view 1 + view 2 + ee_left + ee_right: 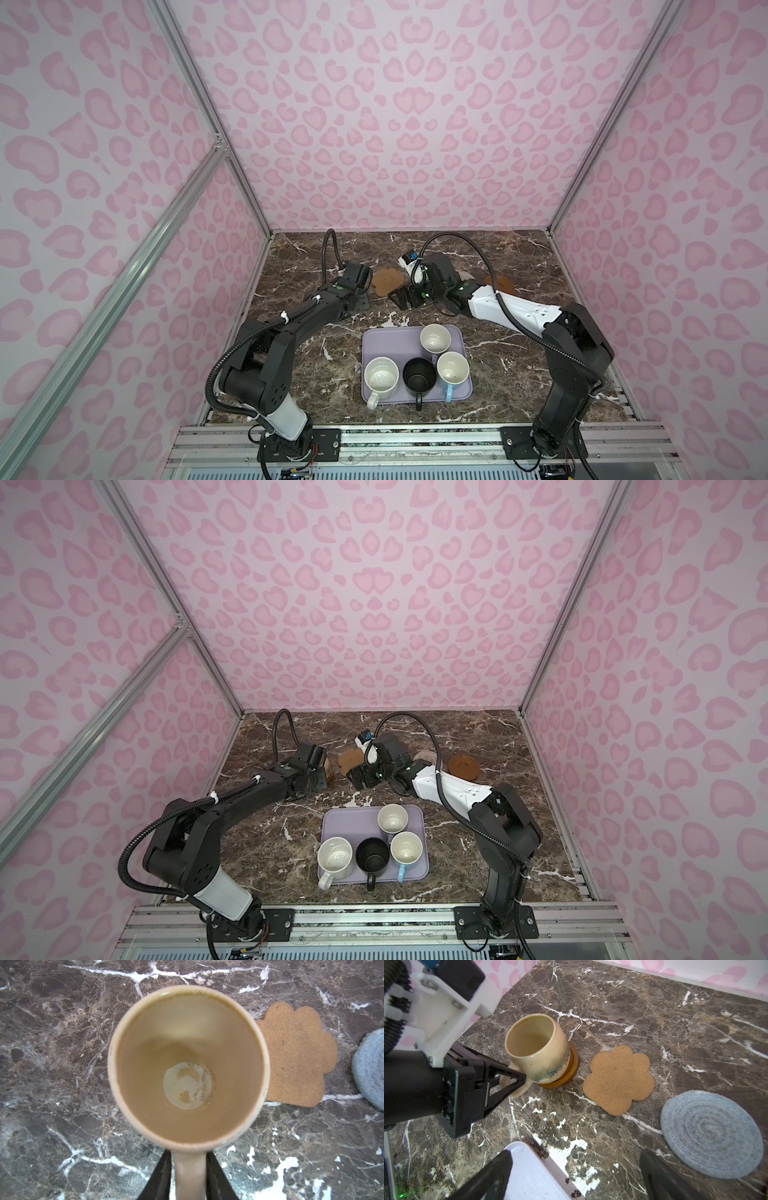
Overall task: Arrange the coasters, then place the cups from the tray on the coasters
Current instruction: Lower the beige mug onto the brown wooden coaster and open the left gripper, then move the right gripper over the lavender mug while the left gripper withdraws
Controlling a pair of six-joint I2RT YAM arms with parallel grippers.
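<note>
On the dark marble worktop (519,286), the paw-shaped coaster (618,1080) serves as the landmark. Just left of it, the yellow-beige mug (537,1051) stands upright on a brown round coaster (571,1070), whose rim almost touches the paw. The left end effector (519,1082) reaches the mug from the side away from the paw. Its fingers stand narrowly apart, one on each side of the handle. Whether they pinch the handle or only flank it cannot be told.

Toward the camera from the paw lies the lavender tray (384,340). It carries four upright mugs: the white speckled mug (381,377), the black mug (419,377), the light blue mug (452,368) and a pale mug (435,337), which is the closest of the four to the paw.

The right end effector (576,1154) hovers between the paw and the tray. Its fingers are spread wide and hold nothing.

Just right of the paw lies the blue-grey woven coaster (712,1134), apart from it and bare. Further right the beige woven coaster (424,755) shows only partly behind the right arm. Beyond it, farthest from the paw, sits the second brown round coaster (462,766), with no mug on it.
</note>
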